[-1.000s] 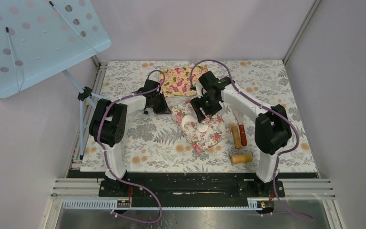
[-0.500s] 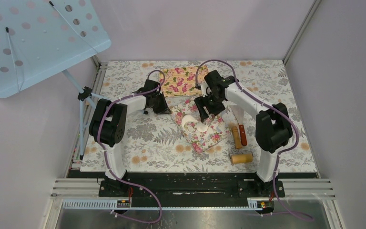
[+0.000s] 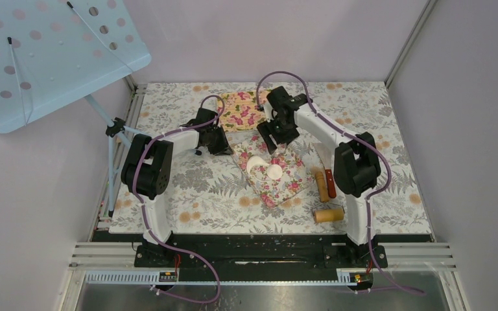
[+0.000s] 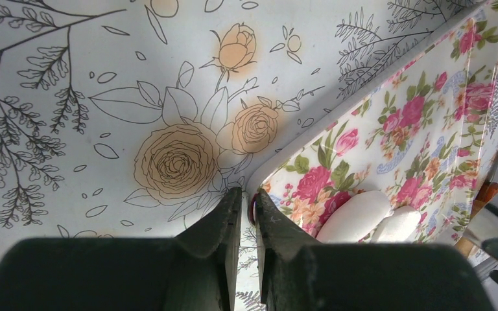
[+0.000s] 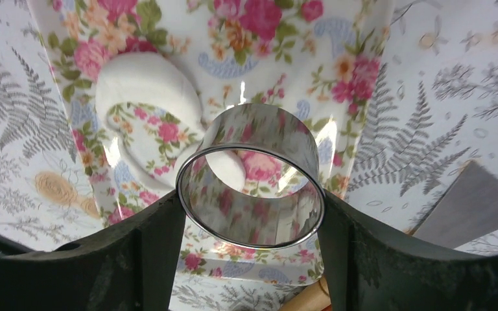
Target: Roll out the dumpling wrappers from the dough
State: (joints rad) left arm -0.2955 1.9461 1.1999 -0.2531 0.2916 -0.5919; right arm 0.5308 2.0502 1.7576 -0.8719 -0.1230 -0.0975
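Two white pieces of dough (image 3: 256, 164) (image 3: 274, 172) lie side by side on the near floral board (image 3: 292, 184). One is a curved leftover, the other a round disc; no thin dumpling wrappers are in view. My right gripper (image 3: 277, 139) hangs over the board's far part, shut on a shiny metal ring (image 5: 251, 178), with the dough (image 5: 144, 81) nearer me. My left gripper (image 4: 248, 194) sits low at the board's left corner (image 4: 279, 172), its jaws a narrow slit apart. The board's corner rim shows in the slit.
A second floral board (image 3: 243, 107) lies at the back. Right of the near board are a wooden-handled tool (image 3: 322, 184), a red-handled scraper (image 3: 330, 183) and the wooden roller (image 3: 329, 214). A light-blue perforated panel (image 3: 52, 52) on a stand overhangs the table's left side.
My right gripper has carried the ring away from the dough, back and slightly left, towards the board's far edge. The left jaws have parted a little; the left arm stays put.
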